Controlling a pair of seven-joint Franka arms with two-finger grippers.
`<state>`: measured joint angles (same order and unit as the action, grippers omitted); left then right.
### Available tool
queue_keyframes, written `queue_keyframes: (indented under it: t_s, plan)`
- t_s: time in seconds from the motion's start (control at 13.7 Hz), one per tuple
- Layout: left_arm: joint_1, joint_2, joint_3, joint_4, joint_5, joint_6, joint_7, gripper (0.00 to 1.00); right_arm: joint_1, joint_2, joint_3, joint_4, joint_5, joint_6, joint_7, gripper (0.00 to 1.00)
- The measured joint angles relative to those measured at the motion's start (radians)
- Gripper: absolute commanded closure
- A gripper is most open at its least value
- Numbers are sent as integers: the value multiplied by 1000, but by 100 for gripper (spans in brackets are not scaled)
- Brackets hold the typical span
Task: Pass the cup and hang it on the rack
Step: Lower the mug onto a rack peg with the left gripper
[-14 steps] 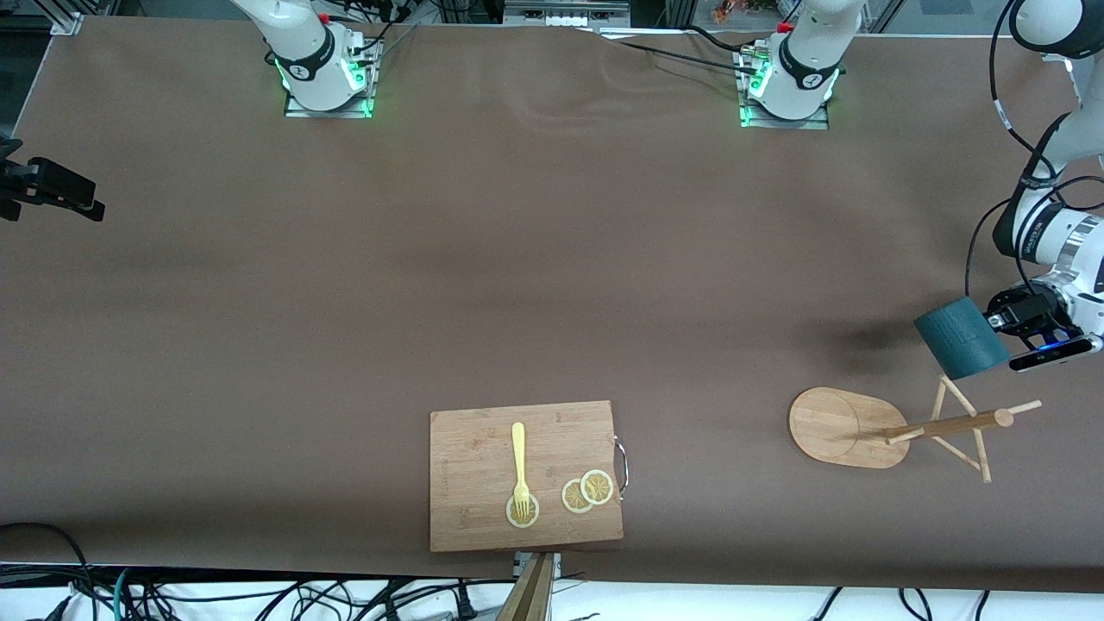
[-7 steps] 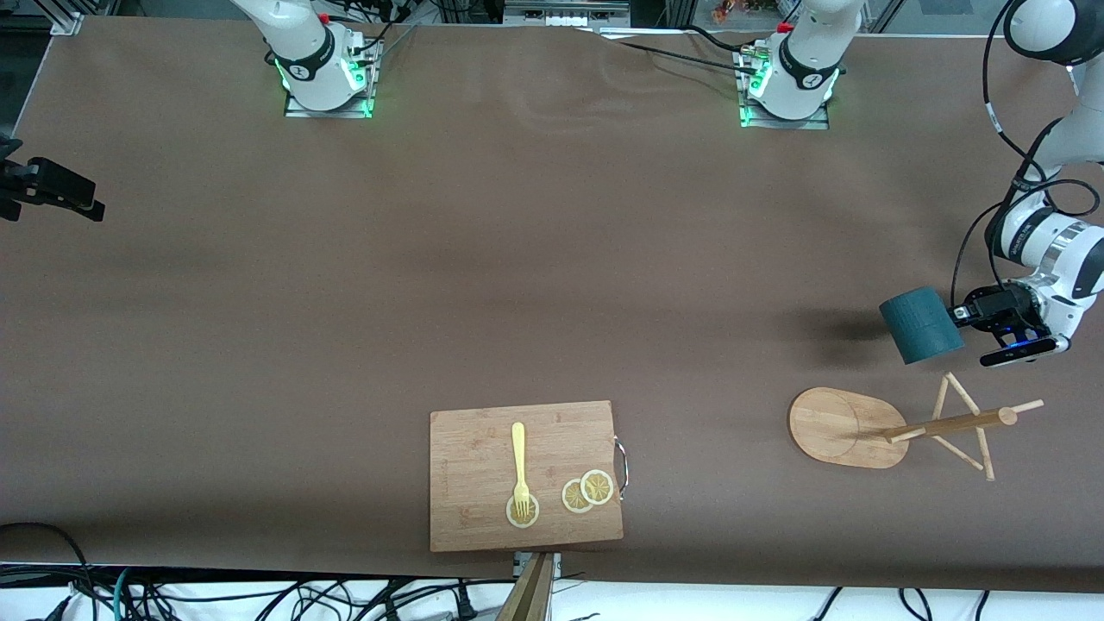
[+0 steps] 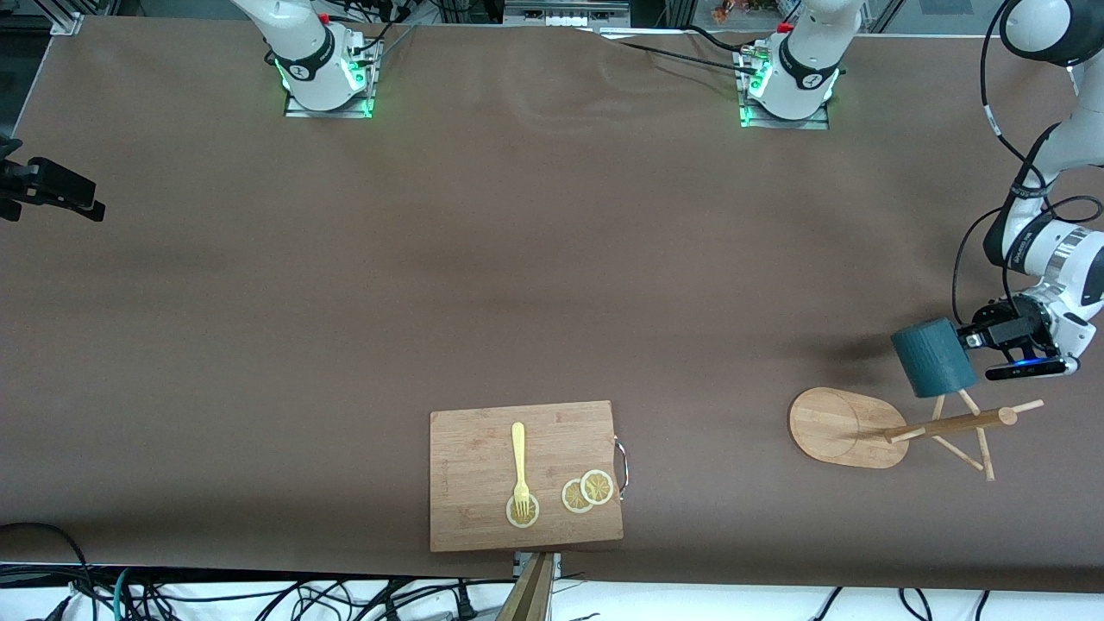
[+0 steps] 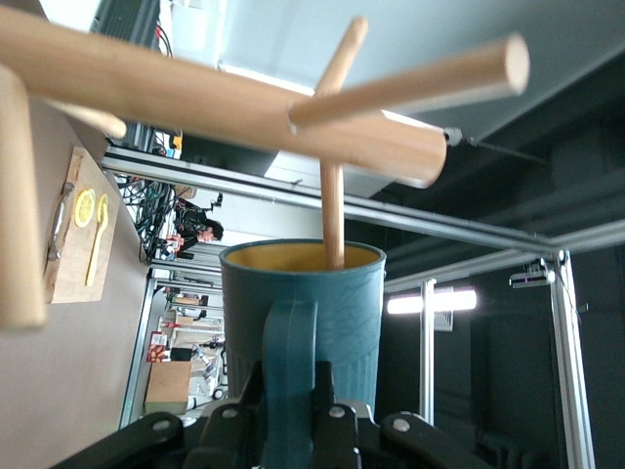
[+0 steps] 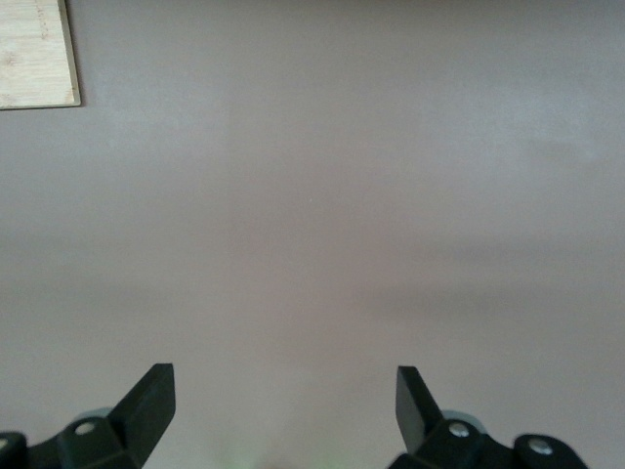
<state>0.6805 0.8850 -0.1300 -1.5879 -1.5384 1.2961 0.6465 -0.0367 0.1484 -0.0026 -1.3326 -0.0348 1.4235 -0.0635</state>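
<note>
The dark teal cup (image 3: pixel 934 358) hangs in the air in my left gripper (image 3: pixel 970 338), over the wooden rack (image 3: pixel 841 427) at the left arm's end of the table. The rack has an oval base, a central pole (image 3: pixel 949 424) and thin pegs. In the left wrist view the left gripper (image 4: pixel 293 391) is shut on the handle of the cup (image 4: pixel 303 313). One peg (image 4: pixel 332 195) of the rack (image 4: pixel 225 98) reaches the cup's yellowish mouth. My right gripper (image 5: pixel 283 386) is open and empty over bare table.
A wooden cutting board (image 3: pixel 483 466) lies near the front edge, with a yellow fork (image 3: pixel 519 461) and lemon slices (image 3: pixel 588 492) on it. Its corner shows in the right wrist view (image 5: pixel 34 54). A black device (image 3: pixel 52 194) sits at the right arm's end.
The left gripper with the cup moved a little toward the table's middle, then came back a little toward the rack's pegs. Nothing else moved.
</note>
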Motion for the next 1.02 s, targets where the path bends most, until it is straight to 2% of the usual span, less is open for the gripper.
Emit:
queue_keyframes:
  t_s: [0.29, 0.58, 1.02]
  plan:
    - [-23, 6, 1, 94, -30, 51, -187, 100, 0, 0, 0, 0, 0, 0, 0, 0]
    - [-29, 41, 11, 136, -28, 51, -194, 100, 0, 0, 0, 0, 0, 0, 0, 0]
    - [-30, 64, 41, 146, -20, 51, -194, 100, -4, 0, -9, 0, 27, 0, 0, 0]
